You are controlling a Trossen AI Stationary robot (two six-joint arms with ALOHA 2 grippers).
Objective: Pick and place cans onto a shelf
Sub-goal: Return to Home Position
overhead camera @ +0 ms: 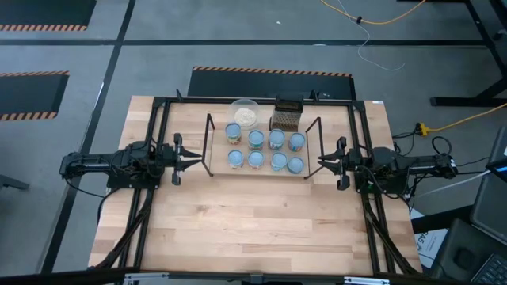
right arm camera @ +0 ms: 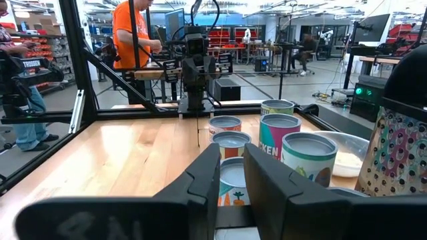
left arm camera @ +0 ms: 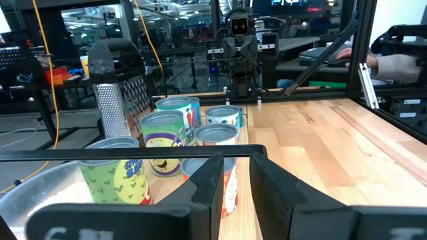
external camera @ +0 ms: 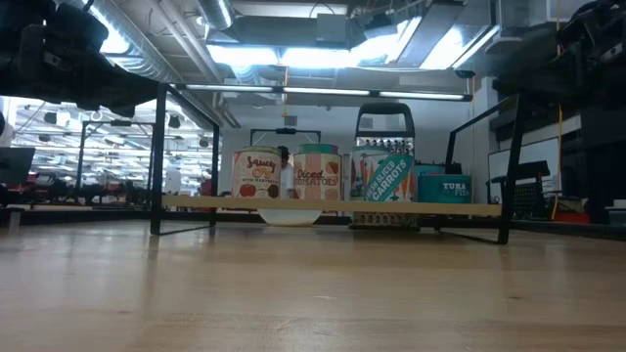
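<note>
Flanking shelf [overhead camera: 219,150] ends, left gripper [overhead camera: 198,157], right gripper [overhead camera: 322,162]: jaws slightly apart; cans [overhead camera: 256,138] between.

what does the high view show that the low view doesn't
Only high: all eight cans in two rows of four on the shelf, with the left end effector and right end effector beyond its ends, holding nothing. Only low: the front cans' labels, such as diced tomatoes, carrots and tuna, plus ceiling lights. Both: shelf, cans, and the bowl and grater behind them.
</note>
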